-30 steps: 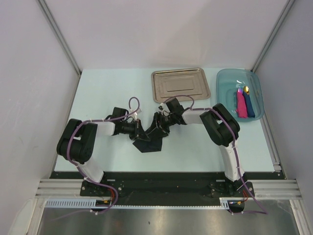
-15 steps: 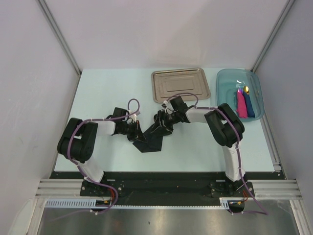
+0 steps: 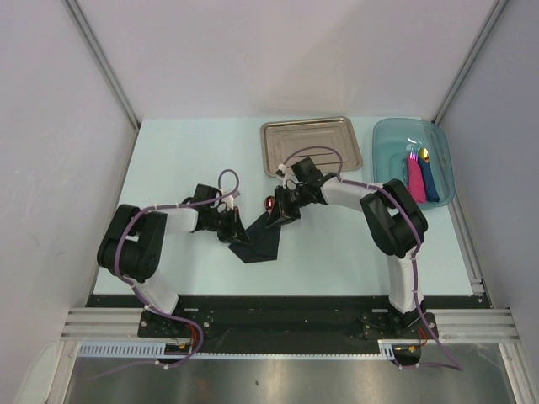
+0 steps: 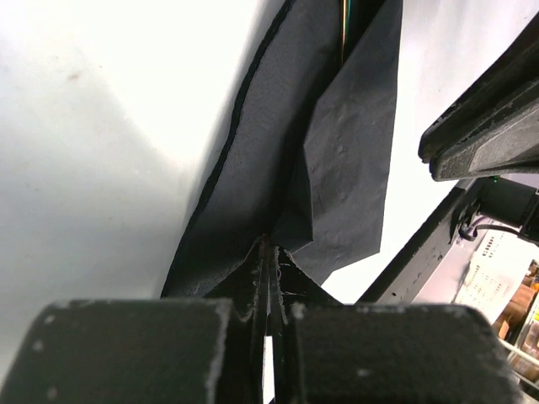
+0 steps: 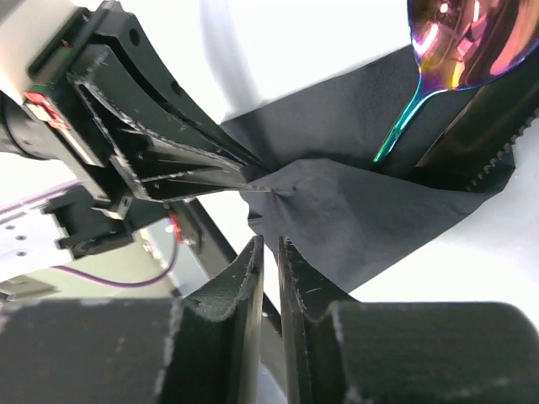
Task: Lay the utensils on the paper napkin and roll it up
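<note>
- Left pincer [image 4: 268, 252]: clenched flat on one edge of the thin matte black paper napkin [image 3: 259, 244], the paper pinched between both fingers at their tips.
- Right pincer [image 5: 269, 246]: fingers drawn almost together with only a thin slit between them; tips right at the napkin's near fold, nothing seen caught in the slit.
- Both pincers low over the pale desk [image 3: 185, 160], facing each other across the napkin from left and right.
- Napkin: near the middle of the desk, in front of the tray; creased and partly folded over itself, one flap raised off the surface at the left pincer's grip.
- Slim spoon with a blue-green stem and a shiny orange-red bowl [image 5: 455, 42]: bowl clear of the paper at the napkin's far end, stem running down into the fold.
- Dark brown-black utensil with a toothed edge [image 5: 493, 126]: just beside the spoon, lying along the same fold, lower part hidden by paper.
- Rectangular steel tray [image 3: 312, 143]: at the far side of the desk, beyond the right pincer.
- Translucent teal bin [image 3: 396, 151]: right of the tray, holding a pink roll [image 3: 415, 183] and a dark blue roll [image 3: 430, 183] side by side, utensil tips poking from their far ends.
</note>
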{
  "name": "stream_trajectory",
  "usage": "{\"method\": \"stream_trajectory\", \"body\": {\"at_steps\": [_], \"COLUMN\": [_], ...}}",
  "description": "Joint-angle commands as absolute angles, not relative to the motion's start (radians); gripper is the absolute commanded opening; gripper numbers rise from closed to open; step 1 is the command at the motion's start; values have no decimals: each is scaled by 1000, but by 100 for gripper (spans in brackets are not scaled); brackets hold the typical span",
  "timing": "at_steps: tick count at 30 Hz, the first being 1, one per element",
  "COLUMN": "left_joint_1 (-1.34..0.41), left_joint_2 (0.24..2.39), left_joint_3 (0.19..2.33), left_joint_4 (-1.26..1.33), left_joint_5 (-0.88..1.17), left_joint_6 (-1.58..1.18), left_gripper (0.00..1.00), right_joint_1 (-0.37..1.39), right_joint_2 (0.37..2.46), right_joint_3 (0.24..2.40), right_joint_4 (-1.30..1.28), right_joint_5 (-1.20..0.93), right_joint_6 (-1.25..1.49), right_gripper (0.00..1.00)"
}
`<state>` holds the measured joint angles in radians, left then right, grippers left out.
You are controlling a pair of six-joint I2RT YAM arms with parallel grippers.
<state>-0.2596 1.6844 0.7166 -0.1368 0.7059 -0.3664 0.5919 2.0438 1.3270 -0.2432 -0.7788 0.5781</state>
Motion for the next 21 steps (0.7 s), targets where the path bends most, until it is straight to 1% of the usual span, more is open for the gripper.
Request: {"method": "stream_trajectory", "body": {"at_steps": [1,10,20,21], "left_joint_1": [-250,-250,-247,-242], "left_joint_2": [1649,1651,1649,1648], "left_joint_3": [732,723,727,730], "left_joint_4": [-160,-155,-155,-159], "left_joint_5": [647,649,650,666], "left_joint_6": [-359,-362,-360,-360], "left_gripper": [0,0,0,2], "right_joint_1": [617,661,707,710], "right_joint_2": [2028,2074,2135,2147], "right_joint_3": [1384,1425,1445,1448], "right_joint_4": [-328,-353,-391,-393], "right_joint_5": [-720,-646,-526,-520], "right_joint_6": [462,414,356,350], "right_gripper": [17,16,12,11]}}
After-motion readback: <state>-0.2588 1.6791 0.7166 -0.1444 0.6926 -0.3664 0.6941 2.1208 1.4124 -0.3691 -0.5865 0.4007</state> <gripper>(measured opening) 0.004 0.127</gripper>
